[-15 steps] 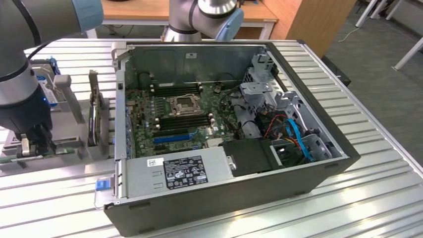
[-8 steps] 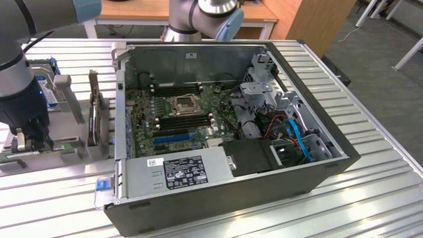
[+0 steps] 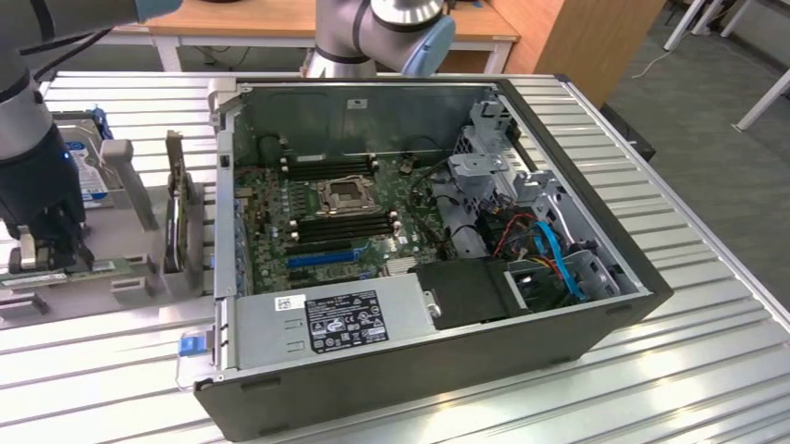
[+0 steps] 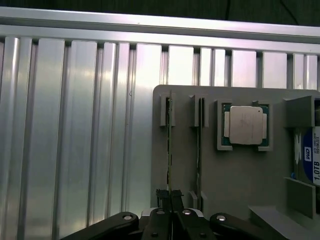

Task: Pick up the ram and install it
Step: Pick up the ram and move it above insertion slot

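Ribbed metal table point(image 4: 75, 150) carries grey tray point(image 4: 240, 175); ram point(image 4: 169, 145) edgewise in slot, jaws pinched narrow on it.

Lab, alu bench point(image 3: 691, 370), open PC point(image 3: 432, 379)

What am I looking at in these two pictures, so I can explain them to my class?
This is a robot arm with a two-fingered gripper. One picture is taken from off the arm and shows a slatted metal table with an open computer case. The other comes from a camera on the wrist. On the table a grey holder carries the ram, a thin memory stick standing on edge, a second stick beside it, a square processor chip and a hard drive. The gripper is shut on the ram, which sits in its slot.
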### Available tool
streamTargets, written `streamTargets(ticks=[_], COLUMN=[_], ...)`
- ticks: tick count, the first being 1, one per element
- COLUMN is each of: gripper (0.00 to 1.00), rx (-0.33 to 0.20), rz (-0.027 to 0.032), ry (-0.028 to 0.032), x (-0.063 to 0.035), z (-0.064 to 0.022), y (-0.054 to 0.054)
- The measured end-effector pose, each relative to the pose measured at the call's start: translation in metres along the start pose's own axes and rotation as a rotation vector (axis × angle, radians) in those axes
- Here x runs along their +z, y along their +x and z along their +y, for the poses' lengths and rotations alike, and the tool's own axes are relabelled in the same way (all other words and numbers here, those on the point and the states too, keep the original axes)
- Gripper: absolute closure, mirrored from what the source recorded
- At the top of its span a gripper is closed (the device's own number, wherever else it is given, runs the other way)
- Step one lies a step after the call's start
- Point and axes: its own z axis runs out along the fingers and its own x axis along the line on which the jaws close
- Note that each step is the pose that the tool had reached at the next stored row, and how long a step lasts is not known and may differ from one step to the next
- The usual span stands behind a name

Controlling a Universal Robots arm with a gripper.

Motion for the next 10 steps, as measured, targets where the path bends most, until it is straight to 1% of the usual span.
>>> streamTargets(ticks=[10], gripper=[0.88], rx=[0.000], rz=[0.0001], ry=[-0.0001], x=[-0.0276], z=[0.0016], y=[-0.001])
